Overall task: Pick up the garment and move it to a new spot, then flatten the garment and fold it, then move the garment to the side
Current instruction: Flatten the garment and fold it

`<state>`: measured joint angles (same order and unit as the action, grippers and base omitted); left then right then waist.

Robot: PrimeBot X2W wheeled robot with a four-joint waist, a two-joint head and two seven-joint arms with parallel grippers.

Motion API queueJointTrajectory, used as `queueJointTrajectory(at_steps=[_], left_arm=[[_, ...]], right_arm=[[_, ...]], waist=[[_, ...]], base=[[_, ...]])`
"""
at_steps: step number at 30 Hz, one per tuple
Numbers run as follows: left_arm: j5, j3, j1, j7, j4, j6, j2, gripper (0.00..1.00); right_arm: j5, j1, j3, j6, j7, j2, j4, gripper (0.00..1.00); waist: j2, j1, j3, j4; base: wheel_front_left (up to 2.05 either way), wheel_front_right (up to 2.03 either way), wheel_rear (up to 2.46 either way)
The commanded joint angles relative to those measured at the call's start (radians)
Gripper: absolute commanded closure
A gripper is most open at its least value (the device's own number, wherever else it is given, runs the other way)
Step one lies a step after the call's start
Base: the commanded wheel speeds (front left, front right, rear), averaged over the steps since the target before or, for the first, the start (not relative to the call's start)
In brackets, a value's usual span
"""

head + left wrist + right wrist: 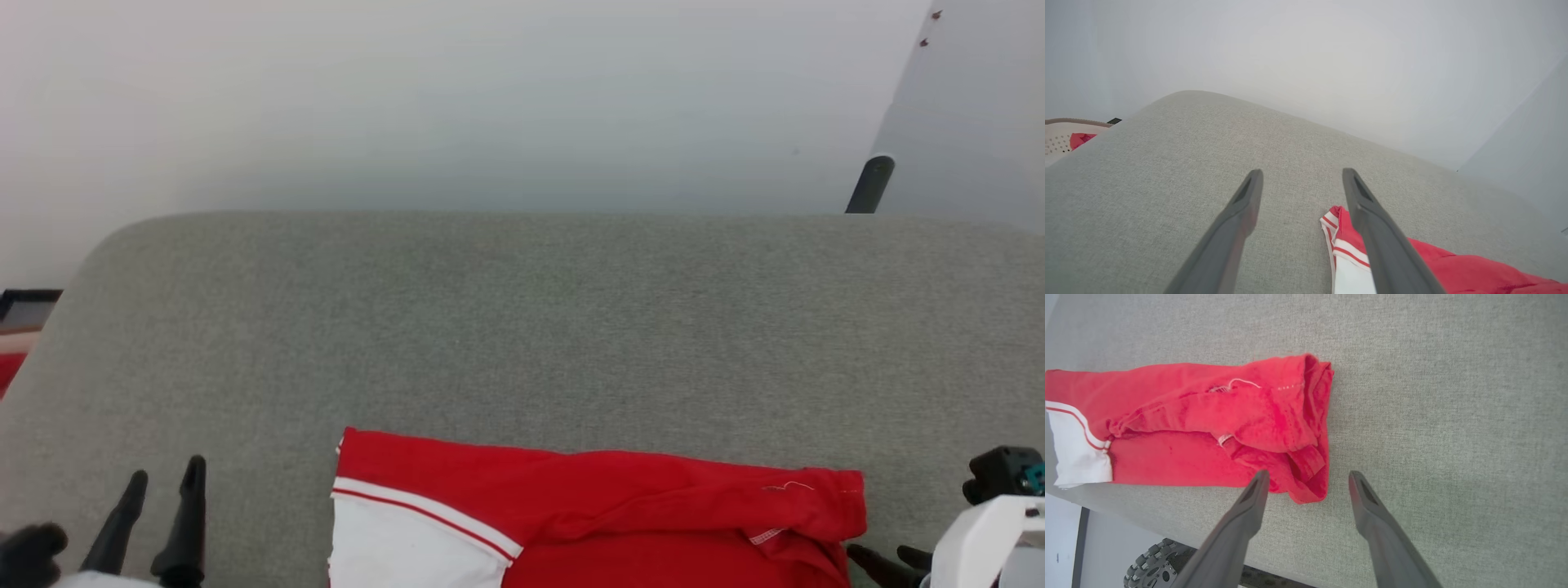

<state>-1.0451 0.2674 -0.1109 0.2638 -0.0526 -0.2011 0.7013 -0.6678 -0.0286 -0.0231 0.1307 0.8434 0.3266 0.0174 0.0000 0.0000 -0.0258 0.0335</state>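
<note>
- The garment [612,506], a red T-shirt folded into a long band, lies on the grey desk [522,327] along its near edge.
- 1 white sleeve with red-and-white stripes closes the garment's left end; its right end is bunched red fabric with a small label showing.
- The left claw [167,472] stands well to the left of the garment, its 2 dark fingers spread apart over bare desk and holding nothing.
- In the left wrist view the left claw [1302,173] has 1 finger crossing in front of the garment's [1453,265] striped sleeve.
- The right claw [1308,474] sits just off the garment's [1208,428] right end, fingers spread wide and gripping nothing.
- 1 fingertip [1261,473] of the right claw overlaps the garment's lower right corner; I cannot tell whether it touches.
- Far left of the garment, beyond the desk, a cream perforated basket [1057,139] holds a red cloth [1079,139].
</note>
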Motion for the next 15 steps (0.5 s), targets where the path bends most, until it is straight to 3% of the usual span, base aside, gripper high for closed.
queueJointTrajectory(at_steps=[1,9,15], left_arm=[[0.028,-0.029,-0.022,-0.001,-0.003,0.013,-0.023,0.0],[0.172,-0.168,-0.064,-0.001,-0.004,0.104,-0.176,0.0],[0.22,-0.206,-0.039,-0.001,0.019,0.159,-0.246,0.0]], right_arm=[[0.016,0.019,-0.011,0.0,0.013,-0.012,0.008,0.0],[0.081,0.104,-0.038,0.0,0.082,-0.043,0.072,0.0],[0.106,0.165,-0.027,0.0,0.108,-0.047,0.147,0.0]], waist=[[0.0,0.0,0.012,0.013],[0.0,0.0,0.077,0.06],[0.0,0.0,0.127,0.092]], base=[[0.0,0.0,0.0],[0.0,0.0,0.0],[0.0,0.0,0.0]])
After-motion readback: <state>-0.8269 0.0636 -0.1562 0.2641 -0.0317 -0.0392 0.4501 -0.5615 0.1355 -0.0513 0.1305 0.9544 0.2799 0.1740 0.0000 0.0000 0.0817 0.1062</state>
